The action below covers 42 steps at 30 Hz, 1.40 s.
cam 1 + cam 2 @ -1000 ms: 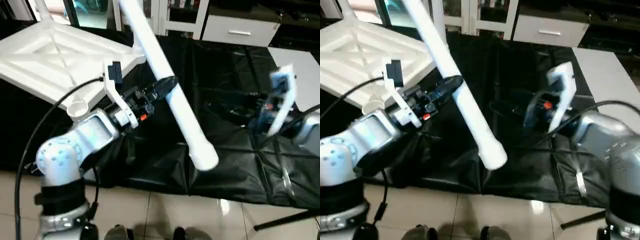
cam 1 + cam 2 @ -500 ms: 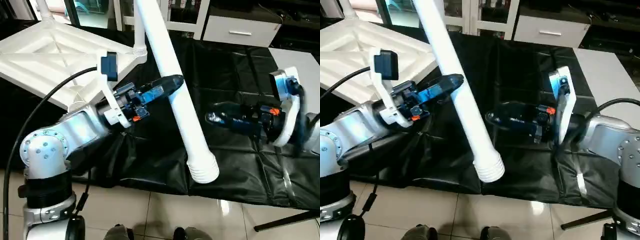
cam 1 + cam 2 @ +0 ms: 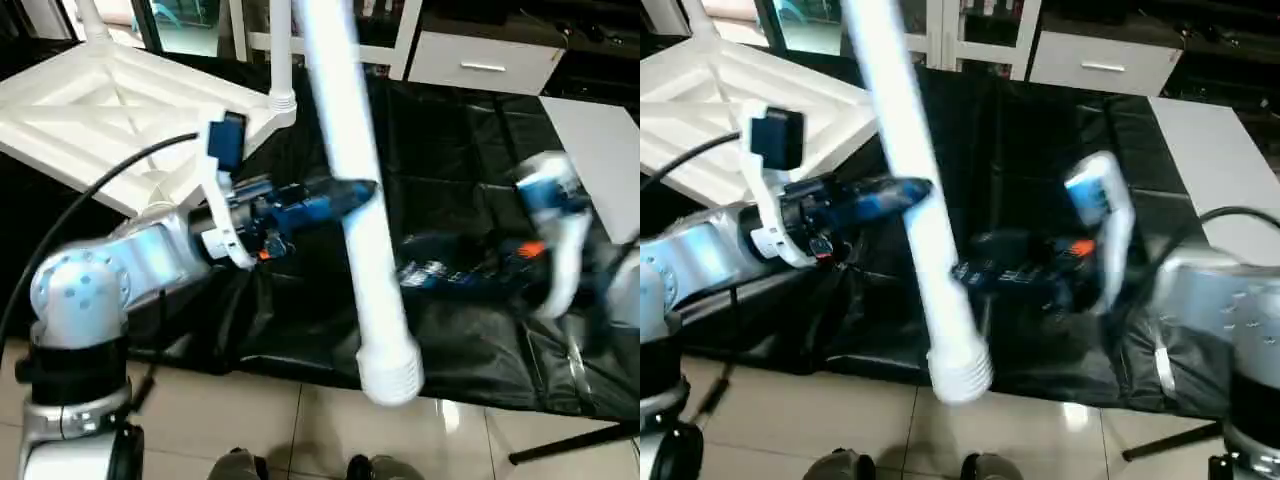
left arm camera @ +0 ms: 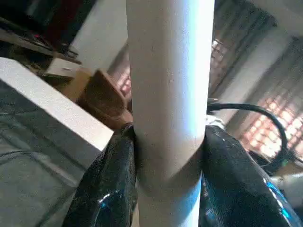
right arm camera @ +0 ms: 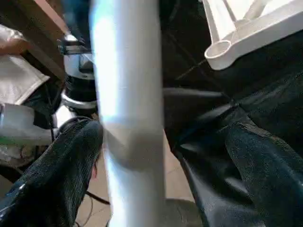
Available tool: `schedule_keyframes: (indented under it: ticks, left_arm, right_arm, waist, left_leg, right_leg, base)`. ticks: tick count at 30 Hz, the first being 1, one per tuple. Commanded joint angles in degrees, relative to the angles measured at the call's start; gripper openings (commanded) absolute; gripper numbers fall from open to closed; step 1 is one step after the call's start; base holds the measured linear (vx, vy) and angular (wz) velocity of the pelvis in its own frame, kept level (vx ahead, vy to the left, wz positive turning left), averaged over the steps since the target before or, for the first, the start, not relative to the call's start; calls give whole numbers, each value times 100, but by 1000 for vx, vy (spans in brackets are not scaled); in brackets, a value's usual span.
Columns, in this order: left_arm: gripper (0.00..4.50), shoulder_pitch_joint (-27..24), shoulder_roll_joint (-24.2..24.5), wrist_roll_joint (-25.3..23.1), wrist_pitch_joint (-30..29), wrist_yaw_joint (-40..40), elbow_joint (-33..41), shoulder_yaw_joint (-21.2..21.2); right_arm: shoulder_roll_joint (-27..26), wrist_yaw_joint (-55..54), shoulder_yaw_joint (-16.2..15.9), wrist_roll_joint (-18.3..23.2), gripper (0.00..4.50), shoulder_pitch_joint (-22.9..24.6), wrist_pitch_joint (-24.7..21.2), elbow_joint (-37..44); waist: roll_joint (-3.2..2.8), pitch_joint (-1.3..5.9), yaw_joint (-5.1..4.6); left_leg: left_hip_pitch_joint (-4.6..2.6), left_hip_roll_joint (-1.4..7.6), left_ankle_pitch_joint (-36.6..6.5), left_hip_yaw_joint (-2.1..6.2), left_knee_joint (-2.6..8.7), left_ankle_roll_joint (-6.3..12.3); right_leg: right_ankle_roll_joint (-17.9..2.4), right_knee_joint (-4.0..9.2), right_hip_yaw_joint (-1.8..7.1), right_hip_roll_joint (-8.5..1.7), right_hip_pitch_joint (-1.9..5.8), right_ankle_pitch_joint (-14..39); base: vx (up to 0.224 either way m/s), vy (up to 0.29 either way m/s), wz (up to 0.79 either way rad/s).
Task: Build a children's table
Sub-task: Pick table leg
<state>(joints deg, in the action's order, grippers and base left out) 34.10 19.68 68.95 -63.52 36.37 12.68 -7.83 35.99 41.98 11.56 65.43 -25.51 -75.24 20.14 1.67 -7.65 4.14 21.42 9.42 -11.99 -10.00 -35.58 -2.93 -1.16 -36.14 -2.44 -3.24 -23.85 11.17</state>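
The children's table top [image 3: 95, 115] lies upside down at the far left, its X ribs facing up. Two white legs [image 3: 281, 50] stand in its corner sockets. A third long white leg [image 3: 352, 190] slants from the top of the head views down to its ribbed end near the front edge. My left gripper [image 3: 358, 190] is shut on this leg's middle, and its fingers [image 4: 110, 189] press both sides of it. My right gripper [image 3: 412, 272] is open beside the leg's lower part. The leg [image 5: 128, 118] stands between the wide-apart fingers [image 5: 255, 175], close to one of them.
The black-sheeted work table [image 3: 450, 120] carries everything, and its front edge meets tiled floor [image 3: 300, 430]. White cabinets and a drawer [image 3: 470, 62] line the back. A white panel [image 3: 595, 135] lies at the right. An empty corner socket [image 5: 218, 49] faces my right wrist.
The held leg has swung more upright, with its lower end moving left. My right gripper has moved left up to the leg. My left gripper keeps its hold.
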Motion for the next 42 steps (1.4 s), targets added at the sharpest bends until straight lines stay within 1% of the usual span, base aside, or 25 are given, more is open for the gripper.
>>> schedule_keyframes:
  ticks: [1,3,7,8,9,13,14,18,25,29,30,37,38,40,41,42]
  left_arm:
    - [177,129,74,-157,114,360,90,214]
    - [177,156,92,-209,160,466,93,280]
    - [177,251,181,-412,327,749,28,482]
    - [177,261,186,-445,361,778,13,499]
    - [177,268,189,-467,384,796,2,510]
    - [177,286,182,-567,478,914,-44,544]
    - [177,291,182,-609,513,995,-50,562]
    - [177,300,208,-632,548,1086,-63,600]
    - [177,293,211,-683,572,1275,15,701]
    - [177,309,188,-697,605,1275,2,729]
    - [177,315,184,-702,611,1293,-2,736]
    - [177,312,175,-706,603,1315,26,749]
    - [177,313,176,-706,602,1318,27,750]
    - [177,315,180,-703,592,1333,32,756]
    - [177,308,189,-700,585,1347,47,773]
    - [177,302,200,-696,580,1364,65,785]
  right_arm:
    - [92,-76,-277,-115,450,13,30,158]
    - [92,-111,-356,-138,450,27,-6,161]
    - [-25,-14,-365,51,450,69,-67,212]
    - [-29,5,-389,70,450,97,-64,247]
    - [-29,20,-407,76,450,116,-59,269]
    - [-65,95,-504,195,450,243,-8,367]
    - [-65,95,-556,208,450,288,28,391]
    - [-76,108,-646,147,450,353,42,414]
    - [-132,76,-811,164,450,445,109,448]
    - [-190,38,-893,160,450,479,137,476]
    - [-217,22,-929,148,450,478,161,471]
    - [-224,13,-969,110,450,488,205,472]
    - [-224,13,-973,104,450,488,209,470]
    - [-222,10,-984,94,450,482,225,459]
    - [-210,11,-999,88,450,483,246,452]
    - [-203,15,-1005,84,450,484,252,452]
  waist:
    - [19,431,16]
    - [23,433,19]
    - [13,428,33]
    - [5,431,38]
    - [9,430,45]
    - [14,424,49]
    - [7,423,55]
    - [9,421,64]
    - [9,425,71]
    - [16,415,70]
    - [7,417,73]
    - [6,419,73]
    - [-1,415,72]
    - [-1,414,73]
    - [9,414,70]
    - [4,410,72]
  left_leg:
    - [-52,286,90,97,419,159]
    - [-53,286,49,95,419,149]
    - [-56,292,48,98,426,146]
    - [-53,291,49,94,421,148]
    - [-52,294,57,95,424,146]
    - [-46,300,-27,97,429,124]
    - [-53,302,-39,99,432,117]
    - [-53,301,-78,99,437,70]
    - [-46,303,-31,101,438,80]
    - [-35,300,-90,105,444,52]
    - [-42,301,-95,105,443,50]
    - [-44,303,-78,104,443,40]
    - [-43,304,-102,105,445,38]
    - [-41,302,-128,107,447,28]
    - [-48,304,-138,103,448,24]
    - [-45,303,-157,103,449,16]
  right_leg:
    - [-1213,395,320,-431,370,685]
    - [-1207,399,324,-442,374,734]
    - [-1228,395,321,-441,360,703]
    - [-1246,390,327,-442,362,649]
    - [-1262,387,325,-444,364,607]
    - [-1265,401,328,-457,370,687]
    - [-1249,405,326,-457,366,733]
    - [-1244,406,328,-456,361,777]
    - [-1255,394,329,-460,362,678]
    - [-1224,408,329,-459,367,788]
    - [-1222,409,330,-461,361,797]
    - [-1219,404,330,-459,357,754]
    - [-1223,407,328,-457,354,767]
    - [-1217,411,330,-460,358,813]
    - [-1207,418,330,-459,353,842]
    - [-1205,422,333,-462,351,868]
  base:
    - [0,0,0]
    - [0,0,0]
    - [0,0,0]
    - [0,0,0]
    - [0,0,0]
    - [0,0,0]
    - [0,0,0]
    - [0,0,0]
    - [0,0,0]
    - [0,0,0]
    - [0,0,0]
    - [0,0,0]
    - [0,0,0]
    - [0,0,0]
    - [0,0,0]
    - [0,0,0]
